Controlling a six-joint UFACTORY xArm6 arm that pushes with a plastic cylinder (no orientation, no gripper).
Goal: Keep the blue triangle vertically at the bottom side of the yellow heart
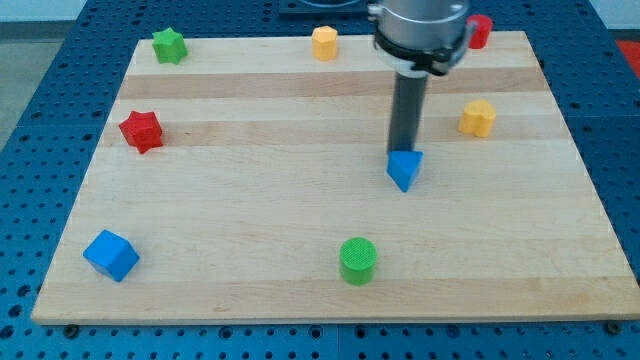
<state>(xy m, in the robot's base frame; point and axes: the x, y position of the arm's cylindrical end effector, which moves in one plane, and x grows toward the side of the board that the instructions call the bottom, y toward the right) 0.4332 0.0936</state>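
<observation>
- The wooden board (300, 250) filled most of the view, pale planks lying on a blue perforated table (40, 130).
- The arm's grey housing (420, 28) came in at the view's top, right of centre, and partly hid a red block (481, 30) at the board's top edge; that block's shape could not be made out.
- The dark rod (408, 112) dropped straight down from the housing. There were no jaws on it to be spread or pressed together; it simply ended in my tip (403, 153).
- My tip sat touching the top edge of the blue triangle (404, 170), on the side toward the view's top.
- The blue triangle lay right of the board's centre, with one corner pointing toward the view's bottom.
- The blue cube (110, 254) sat near the bottom left corner, well apart from everything else.
- The green cylinder (358, 260) stood near the bottom edge, below and left of the blue triangle.
- The red star (141, 131) lay near the left edge.
- The green star (169, 45) sat at the top left corner.
- A yellow block (478, 118), which looked like the heart, lay to the right of the rod, above and right of the blue triangle and apart from it.
- A second yellow block (325, 43), seemingly six-sided, rested at the top edge, left of the housing.
</observation>
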